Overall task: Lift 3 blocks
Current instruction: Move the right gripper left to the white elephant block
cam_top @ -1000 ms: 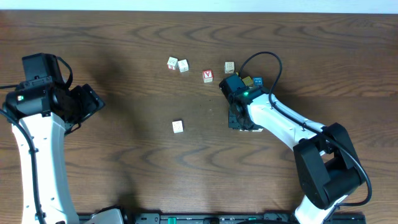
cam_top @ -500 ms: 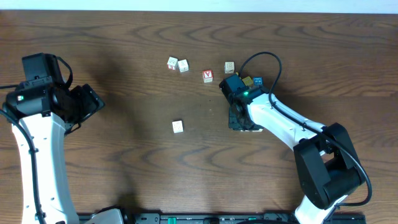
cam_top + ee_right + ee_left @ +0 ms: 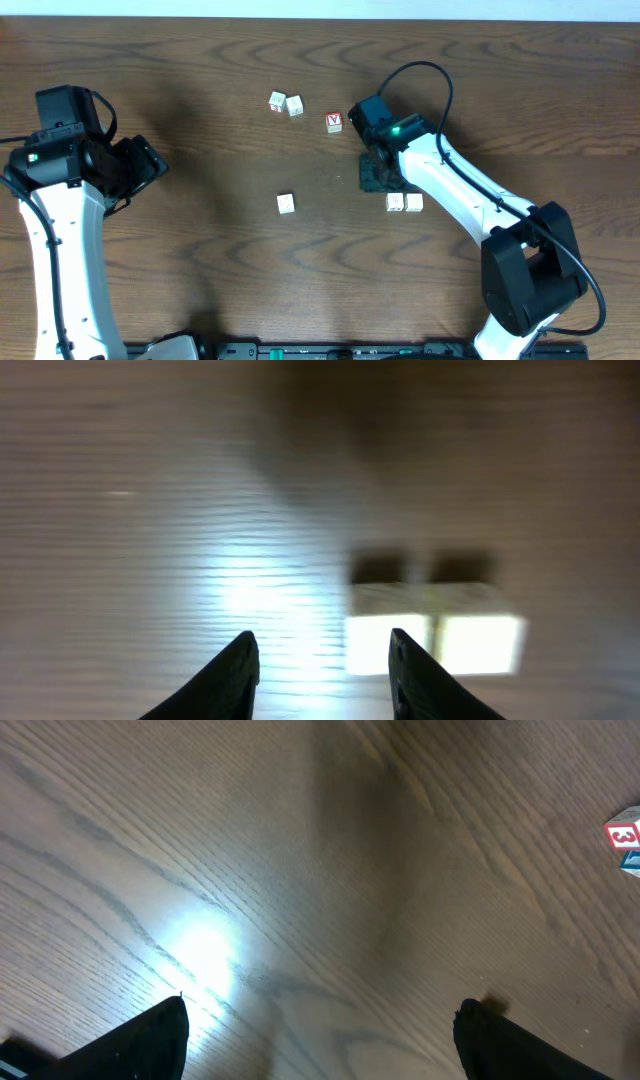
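Now the right gripper stands with its jaws partly apart and nothing between them, and it has drawn off from the spot it covered a second ago. Just beside it, on its right and toward the arm's base, two blocks have come into sight, side by side and touching, flat on the table. The wrist view shows them pale and blurred, just past the fingertips. That reads as a release, so this pair looks dealt with. Well to the left of the gripper a third block lies alone, unmoved, and is probably what remains to lift. Beyond the gripper, the red-lettered cube has stayed put. Far off to its left, the left gripper hangs wide and empty, as before.
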Available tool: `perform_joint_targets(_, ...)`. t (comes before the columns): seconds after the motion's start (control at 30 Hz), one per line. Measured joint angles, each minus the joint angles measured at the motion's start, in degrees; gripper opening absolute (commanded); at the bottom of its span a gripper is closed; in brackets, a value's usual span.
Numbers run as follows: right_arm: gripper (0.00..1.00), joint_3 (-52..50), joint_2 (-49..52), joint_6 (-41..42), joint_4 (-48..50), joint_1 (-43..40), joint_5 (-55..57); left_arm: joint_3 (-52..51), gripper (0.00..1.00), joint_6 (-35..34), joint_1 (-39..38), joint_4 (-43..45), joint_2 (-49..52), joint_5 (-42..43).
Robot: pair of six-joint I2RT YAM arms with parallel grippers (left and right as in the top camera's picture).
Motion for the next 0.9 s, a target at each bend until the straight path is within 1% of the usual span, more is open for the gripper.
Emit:
perform_joint_targets(0.1, 0.47, 0.1, 0.0, -0.7, 5.2, 0.2, -5.8, 0.0, 0.85, 0.0, 0.0, 0.0, 0.0, 0.0)
perform_joint_targets(0.13, 0.51, 0.1, 0.0, -0.8, 6.6, 0.5, -7.0, 0.0, 0.85, 0.0, 0.0, 0.0, 0.0, 0.0)
perform_joint_targets(0.23, 0.57, 0.1, 0.0, -1.2, 10.0, 2.1, -9.3, 0.0, 0.85, 0.0, 0.0, 0.0, 0.0, 0.0)
perform_joint_targets(0.3, 0.6, 0.1, 0.0, -1.1, 12.6, 4.2, -10.3, 0.0, 0.85, 0.0, 0.0, 0.0, 0.0, 0.0)
perform_joint_targets(0.4, 0.62, 0.1, 0.0, -0.7, 16.3, 8.2, -10.8, 0.0, 0.85, 0.0, 0.0, 0.0, 0.0, 0.0)
perform_joint_targets(0.43, 0.66, 0.1, 0.0, -0.4, 17.5, 9.6, -10.7, 0.0, 0.85, 0.0, 0.0, 0.0, 0.0, 0.0)
perform_joint_targets(0.5, 0.7, 0.1, 0.1, 0.0, 19.7, 12.6, -9.9, 0.0, 0.85, 0.0, 0.0, 0.0, 0.0, 0.0)
perform_joint_targets(0.6, 0.72, 0.2, 0.8, 0.5, 21.4, 16.3, -8.2, 0.0, 0.85, 0.0, 0.0, 0.0, 0.0, 0.0)
perform_joint_targets(0.7, 0.73, 0.2, 2.3, 0.8, 22.8, 18.9, -5.7, 0.0, 0.85, 0.0, 0.0, 0.0, 0.0, 0.0)
perform_joint_targets(0.9, 0.73, 0.2, 5.6, 2.2, 24.0, 20.1, -0.1, 0.0, 0.85, 0.0, 0.0, 0.0, 0.0, 0.0)
